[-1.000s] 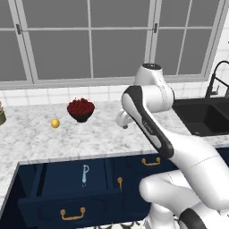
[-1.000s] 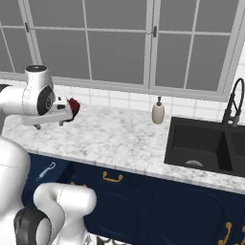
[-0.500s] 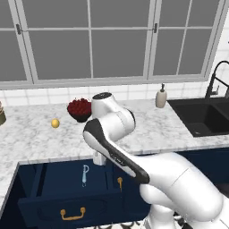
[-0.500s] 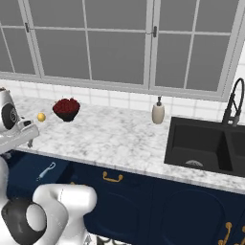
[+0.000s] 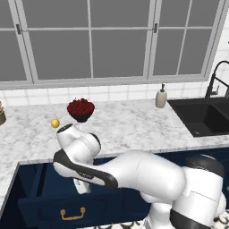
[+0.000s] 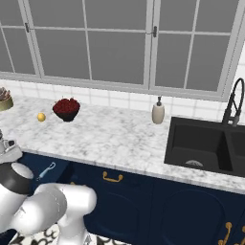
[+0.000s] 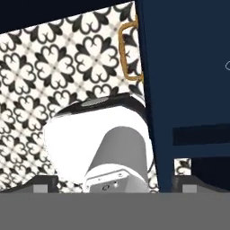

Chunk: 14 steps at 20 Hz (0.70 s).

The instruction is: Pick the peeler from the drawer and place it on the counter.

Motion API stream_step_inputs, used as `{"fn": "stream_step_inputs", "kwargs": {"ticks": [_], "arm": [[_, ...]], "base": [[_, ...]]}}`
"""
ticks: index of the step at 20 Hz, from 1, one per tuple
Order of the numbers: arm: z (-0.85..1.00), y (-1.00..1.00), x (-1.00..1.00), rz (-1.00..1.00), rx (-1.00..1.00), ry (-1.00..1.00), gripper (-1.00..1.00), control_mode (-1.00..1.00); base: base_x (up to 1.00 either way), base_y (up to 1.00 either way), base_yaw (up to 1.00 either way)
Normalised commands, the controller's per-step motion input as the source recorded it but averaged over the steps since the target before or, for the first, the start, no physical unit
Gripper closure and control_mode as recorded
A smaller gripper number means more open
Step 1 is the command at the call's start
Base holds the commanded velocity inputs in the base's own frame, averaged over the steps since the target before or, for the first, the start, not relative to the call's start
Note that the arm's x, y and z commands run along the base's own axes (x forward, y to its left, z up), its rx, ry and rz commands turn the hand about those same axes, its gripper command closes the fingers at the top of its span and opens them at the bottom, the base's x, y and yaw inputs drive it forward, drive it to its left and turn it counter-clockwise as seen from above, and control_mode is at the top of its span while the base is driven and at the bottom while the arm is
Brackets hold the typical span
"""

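**Peeler lies in the open drawer**

Peeler (image 6: pixel 46 170) rests on the floor of the pulled-out navy drawer (image 5: pixel 49 206), its pale blue handle and light looped head seen in the right base view just beside the arm's white shoulder. In the left base view the arm bends low across the drawer and hides most of its inside. The drawer's brass handle (image 5: pixel 72 214) curves across its front; in the hand view its inside fills the right side, with patterned floor tiles (image 7: pixel 49 63) to the left.

The gripper (image 5: pixel 82 185) hangs low over the drawer, partly behind the arm; its fingers are spread.

On the white marble bench (image 6: pixel 110 134) a dark bowl (image 6: pixel 66 109) holds red fruit, and a lemon (image 6: pixel 41 116) sits near it. A soap bottle (image 6: pixel 158 112) stands just beside the black sink (image 6: pixel 206 143), which has a dark tap (image 6: pixel 232 103) behind it.
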Motion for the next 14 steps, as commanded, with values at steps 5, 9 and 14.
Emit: {"fn": "stream_step_inputs", "kwargs": {"ticks": [5, 9, 14], "arm": [[-0.65, 0.16, 0.00, 0.17, -0.01, 0.25, -1.00, -1.00], [-0.54, 0.04, 0.00, 0.08, -0.05, 0.04, -1.00, -1.00], [-0.28, 0.00, 0.15, 0.01, -0.01, -0.06, -1.00, -1.00]], "base": [[0.00, 0.00, 0.00], [0.00, 0.00, 0.00], [0.00, 0.00, 0.00]]}}
